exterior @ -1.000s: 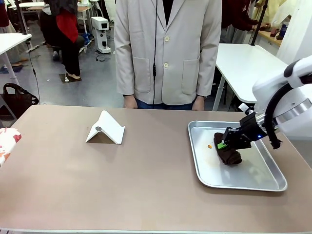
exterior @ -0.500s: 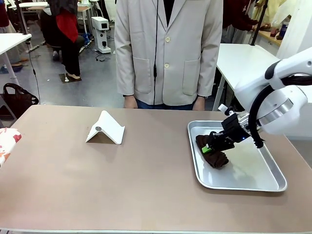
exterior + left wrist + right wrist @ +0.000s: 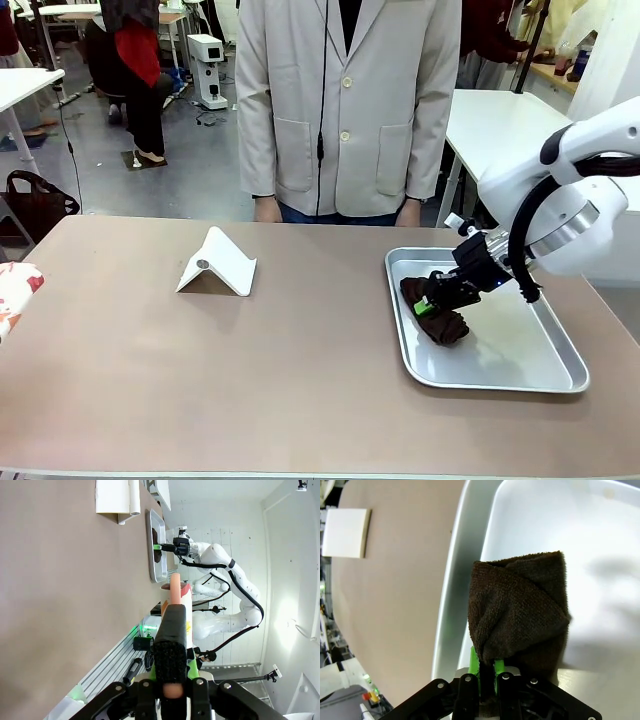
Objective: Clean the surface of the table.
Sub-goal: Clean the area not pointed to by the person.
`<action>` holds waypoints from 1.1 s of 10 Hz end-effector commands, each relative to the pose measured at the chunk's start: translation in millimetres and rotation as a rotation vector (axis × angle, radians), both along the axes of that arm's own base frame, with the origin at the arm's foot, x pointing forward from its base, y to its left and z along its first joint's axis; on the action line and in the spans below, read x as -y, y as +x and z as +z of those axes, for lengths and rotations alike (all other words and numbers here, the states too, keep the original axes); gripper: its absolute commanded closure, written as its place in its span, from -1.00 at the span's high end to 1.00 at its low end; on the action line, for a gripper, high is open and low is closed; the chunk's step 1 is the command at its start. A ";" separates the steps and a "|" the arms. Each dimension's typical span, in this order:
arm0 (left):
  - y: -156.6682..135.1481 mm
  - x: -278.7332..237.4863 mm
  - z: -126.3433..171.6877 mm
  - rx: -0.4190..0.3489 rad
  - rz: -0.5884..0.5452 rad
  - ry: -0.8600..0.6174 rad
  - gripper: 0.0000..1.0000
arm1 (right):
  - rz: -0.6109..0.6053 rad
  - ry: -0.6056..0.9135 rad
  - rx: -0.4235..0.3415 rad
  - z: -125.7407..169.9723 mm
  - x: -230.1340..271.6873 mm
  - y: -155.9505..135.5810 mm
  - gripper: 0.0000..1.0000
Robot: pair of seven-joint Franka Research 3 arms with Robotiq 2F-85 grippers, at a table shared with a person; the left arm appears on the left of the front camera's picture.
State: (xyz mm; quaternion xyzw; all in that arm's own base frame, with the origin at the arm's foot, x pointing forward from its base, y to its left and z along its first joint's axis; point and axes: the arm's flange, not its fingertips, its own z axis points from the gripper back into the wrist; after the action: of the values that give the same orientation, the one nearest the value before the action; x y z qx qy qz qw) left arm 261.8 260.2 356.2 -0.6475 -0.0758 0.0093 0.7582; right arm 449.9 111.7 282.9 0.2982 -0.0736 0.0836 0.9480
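Observation:
The brownish table [image 3: 250,380] spreads across the front view. On its right side lies a silver tray [image 3: 520,375]. My right gripper [image 3: 437,299] is shut on a dark brown cloth [image 3: 445,325] and presses it onto the tray's left part. In the right wrist view the cloth [image 3: 520,605] is bunched between the green pads of the right gripper [image 3: 486,667], close to the tray's left rim [image 3: 455,610]. My left gripper [image 3: 172,611] is shut on a pinkish rod [image 3: 175,586] that sticks out past the fingers, off the table's left end.
A white folded stand [image 3: 217,265] sits left of the table's middle. A person in a pale coat [image 3: 340,110] stands at the far edge, hands down. A white, red-patterned thing [image 3: 12,292] shows at the left edge. White tables stand behind.
The right gripper has dragged the brown cloth leftwards across the tray, over the small orange spot, which no longer shows. In the last half second it hardly moved.

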 end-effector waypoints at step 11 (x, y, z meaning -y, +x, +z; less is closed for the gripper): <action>-0.2 2.0 6.9 -0.003 0.005 -0.018 -0.55 | -0.395 -0.036 -0.019 -5.4 144.8 -1.5 -0.74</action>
State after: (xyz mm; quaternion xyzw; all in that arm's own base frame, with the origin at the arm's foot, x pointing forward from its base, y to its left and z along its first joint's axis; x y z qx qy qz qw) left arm 261.8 260.3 356.4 -0.6474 -0.0760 0.0093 0.7583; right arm 457.3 -19.2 285.3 0.2777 -0.1155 -0.0829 0.9501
